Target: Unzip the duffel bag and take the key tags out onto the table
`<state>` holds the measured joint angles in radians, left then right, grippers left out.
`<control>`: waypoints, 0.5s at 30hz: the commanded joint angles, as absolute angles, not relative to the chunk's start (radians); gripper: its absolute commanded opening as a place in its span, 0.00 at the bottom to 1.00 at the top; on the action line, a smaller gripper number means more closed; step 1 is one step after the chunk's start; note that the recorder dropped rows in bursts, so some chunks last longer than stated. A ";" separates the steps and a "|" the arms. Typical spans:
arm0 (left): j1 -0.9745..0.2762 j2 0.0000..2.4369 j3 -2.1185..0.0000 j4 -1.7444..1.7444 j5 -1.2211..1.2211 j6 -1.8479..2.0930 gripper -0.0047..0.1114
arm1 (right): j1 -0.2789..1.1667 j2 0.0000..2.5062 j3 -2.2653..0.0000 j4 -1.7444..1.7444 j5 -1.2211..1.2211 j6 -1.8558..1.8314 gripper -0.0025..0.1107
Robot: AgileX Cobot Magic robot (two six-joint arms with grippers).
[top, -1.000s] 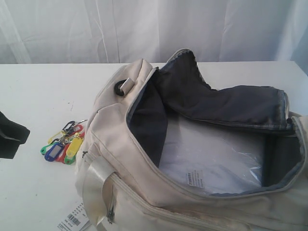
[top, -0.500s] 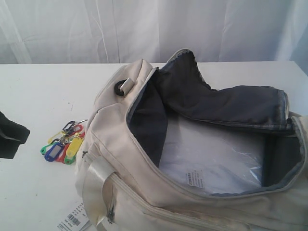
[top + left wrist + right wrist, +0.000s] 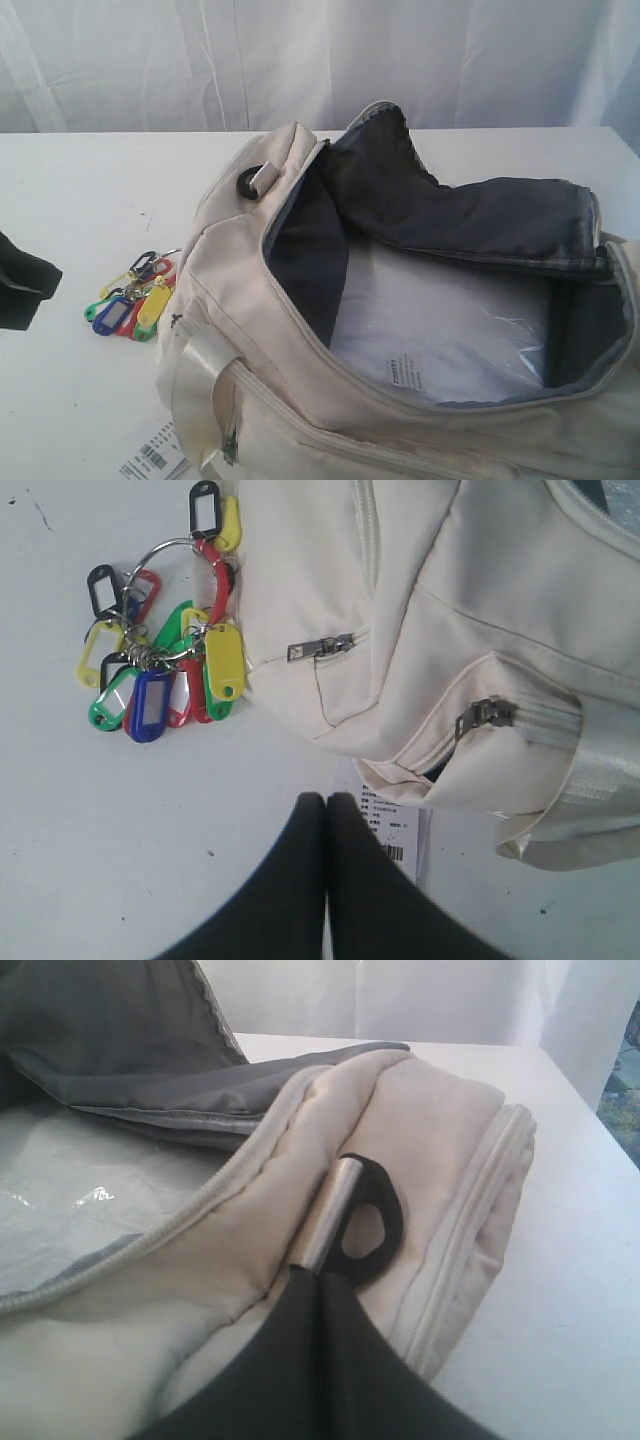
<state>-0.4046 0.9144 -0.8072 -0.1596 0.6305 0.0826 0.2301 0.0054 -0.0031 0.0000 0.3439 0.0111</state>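
Left wrist view: left gripper (image 3: 325, 805) pressed together, empty; right wrist view: right gripper (image 3: 322, 1275) likewise, beside the duffel bag (image 3: 450, 610)'s D-ring (image 3: 375, 1225). The key tags (image 3: 165, 670) lie on the table (image 3: 100, 860) by the bag's end, fanned toward its near edge.

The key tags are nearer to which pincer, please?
Left. The left pincer sits just beside the key tags; the right pincer is at the far end of the duffel bag.

I see open table (image 3: 80, 190) left of the duffel bag (image 3: 250, 290), with the key tags (image 3: 135, 300) and a white label lying just beside it. The bag's mouth gapes wide.
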 commanded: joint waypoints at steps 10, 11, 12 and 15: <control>-0.402 0.799 -0.800 -0.295 0.621 0.080 0.04 | 0.224 0.000 0.000 0.000 0.335 0.000 0.02; -0.402 0.783 -0.800 -0.301 0.621 0.080 0.04 | 0.224 0.000 0.000 0.000 0.335 0.000 0.02; -0.402 0.770 -0.799 -0.303 0.619 0.080 0.04 | 0.224 0.000 0.000 0.000 0.335 0.000 0.02; -0.387 0.726 -0.790 -0.305 0.609 0.080 0.04 | 0.224 0.000 0.000 0.000 0.335 0.000 0.02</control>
